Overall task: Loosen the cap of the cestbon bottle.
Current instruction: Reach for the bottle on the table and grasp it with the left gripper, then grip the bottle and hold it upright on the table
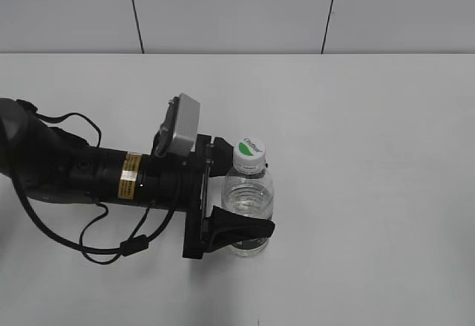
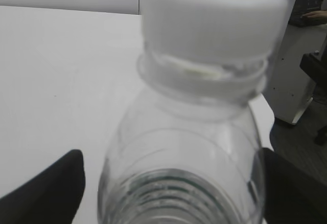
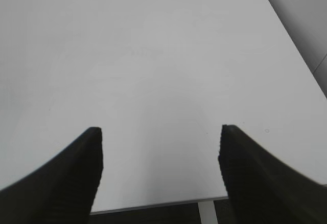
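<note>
In the exterior view, the cestbon bottle (image 1: 249, 207) is seen upright on the white desk (image 1: 371, 155), its cap (image 1: 250, 153) screwed on. The left gripper (image 1: 241, 196) is placed around the bottle's body, one jaw on each side.

In the left wrist view, the bottle (image 2: 179, 173) is framed between the dark jaws; whether it is clenched cannot be told.

In the right wrist view, the right gripper (image 3: 161, 170) is shown released over bare desk (image 3: 153, 55).

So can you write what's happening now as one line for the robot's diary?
left gripper: open around clear plastic water bottle | white round screw cap: on, untouched | right gripper: open, empty, over white table
</note>
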`<state>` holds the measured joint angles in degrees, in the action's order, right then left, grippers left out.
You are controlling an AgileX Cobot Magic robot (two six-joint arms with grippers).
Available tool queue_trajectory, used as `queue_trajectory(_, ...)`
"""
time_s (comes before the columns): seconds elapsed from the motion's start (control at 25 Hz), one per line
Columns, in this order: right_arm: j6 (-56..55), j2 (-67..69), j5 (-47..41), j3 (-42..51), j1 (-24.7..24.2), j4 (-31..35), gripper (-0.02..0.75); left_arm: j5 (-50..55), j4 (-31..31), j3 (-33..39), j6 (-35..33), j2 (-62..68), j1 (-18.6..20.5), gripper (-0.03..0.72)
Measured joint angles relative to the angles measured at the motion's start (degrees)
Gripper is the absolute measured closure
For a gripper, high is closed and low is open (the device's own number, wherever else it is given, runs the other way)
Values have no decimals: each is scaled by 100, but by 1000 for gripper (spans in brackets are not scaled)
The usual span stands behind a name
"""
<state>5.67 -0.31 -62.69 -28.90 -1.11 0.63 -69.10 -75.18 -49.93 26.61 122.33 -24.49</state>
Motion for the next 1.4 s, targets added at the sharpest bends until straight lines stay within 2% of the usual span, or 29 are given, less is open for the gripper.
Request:
queue_trajectory(0.44,0,0,0,0,0,-3,191,0,181,-98,18,71,-62,109)
queue_trajectory(0.76,0,0,0,0,0,-3,191,-23,209,-98,37,71,-62,270)
queue_trajectory(0.84,0,0,0,0,0,-3,191,-23,209,-98,37,71,-62,286)
queue_trajectory(1.4,0,0,0,0,0,-3,191,-18,210,-104,41,71,-62,286)
